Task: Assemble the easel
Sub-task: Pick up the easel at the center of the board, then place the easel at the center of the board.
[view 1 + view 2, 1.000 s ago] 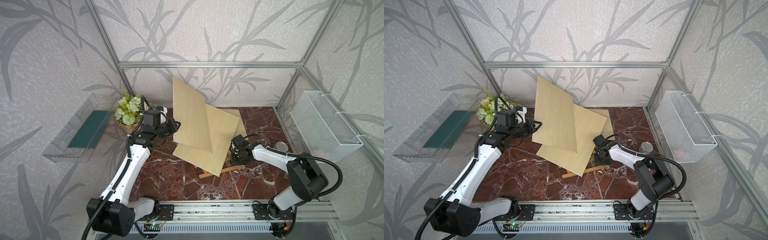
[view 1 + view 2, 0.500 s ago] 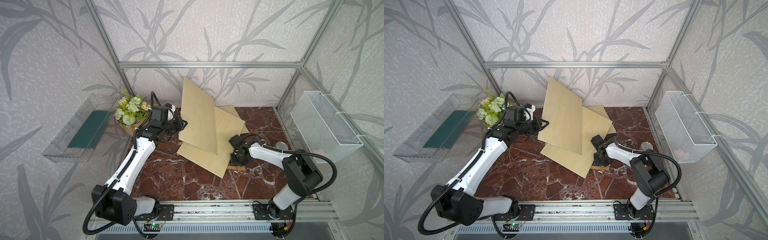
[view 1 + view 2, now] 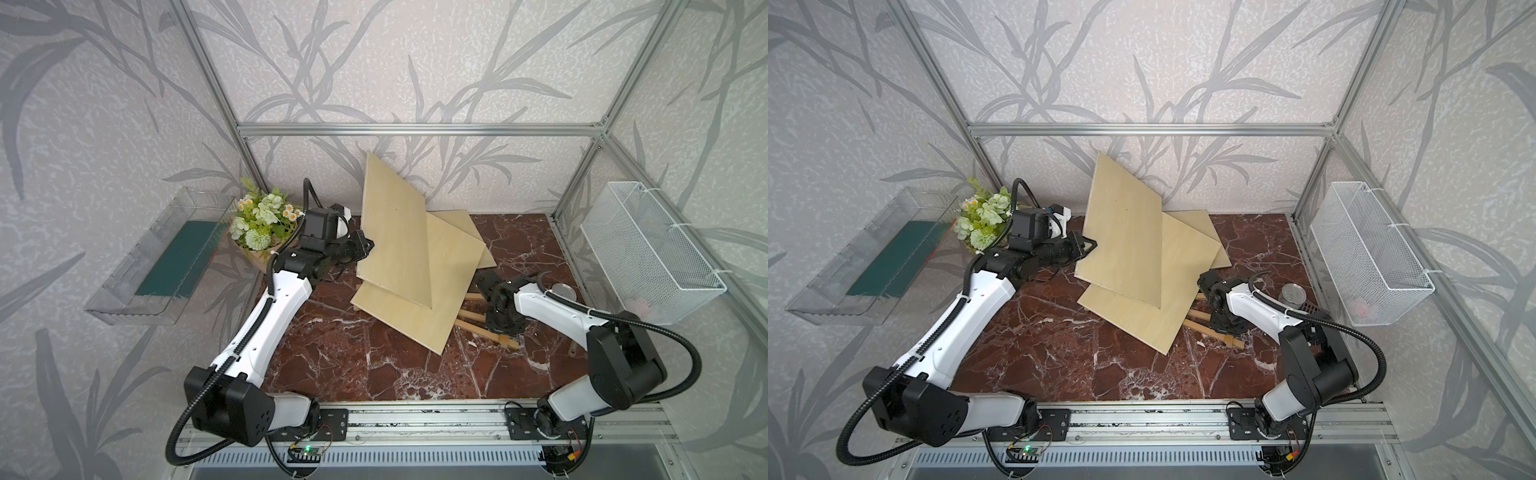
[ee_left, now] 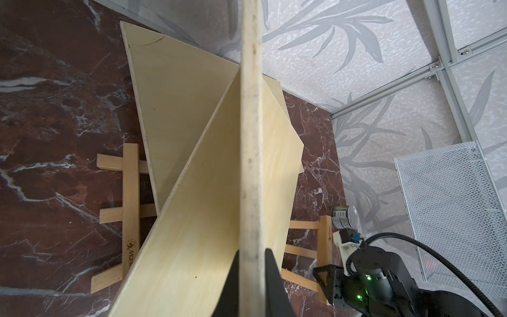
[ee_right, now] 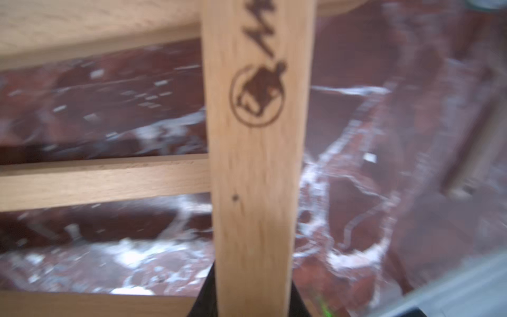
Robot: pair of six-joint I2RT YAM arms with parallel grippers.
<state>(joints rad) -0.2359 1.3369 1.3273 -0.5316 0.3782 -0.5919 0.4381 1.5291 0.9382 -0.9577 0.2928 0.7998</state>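
Two pale wooden slatted easel frames lie flat on the dark red marble tabletop [image 3: 332, 353]. Both are partly buried under a large square pale plywood board [image 3: 415, 320], one sticking out on each side. Each is built of a broad upright stamped with a burnt-in logo, crossed by thinner bars whose tips overshoot it. The right gripper [image 5: 252, 277] pinches one branded upright slat [image 5: 258, 164], with its dark fingers [image 5: 204, 302] pressed to either edge. The left gripper [image 4: 251, 251] is clamped tight on the edge of a second, lifted plywood board [image 3: 395, 237], which stands tilted above the lying one. Whether the two boards touch cannot be told.

Against a second ago, the left gripper and its lifted board have travelled sideways towards the right gripper. The right gripper has drawn back from the lying board's rim towards its own arm. The held frame's exposed bars then peeked out under that board's near corner, slanting the other way — now they stick out right beneath the right gripper.

The held slat's long axis runs straight out from the right gripper's palm, in line with its fingers. The bars leave it at right angles, heading towards the left gripper's side and under the lying board. The other frame's upright [image 4: 130, 233] lies parallel, well apart from the right gripper, past the board. The lifted board's gripped edge runs straight away from the left gripper's fingertips.
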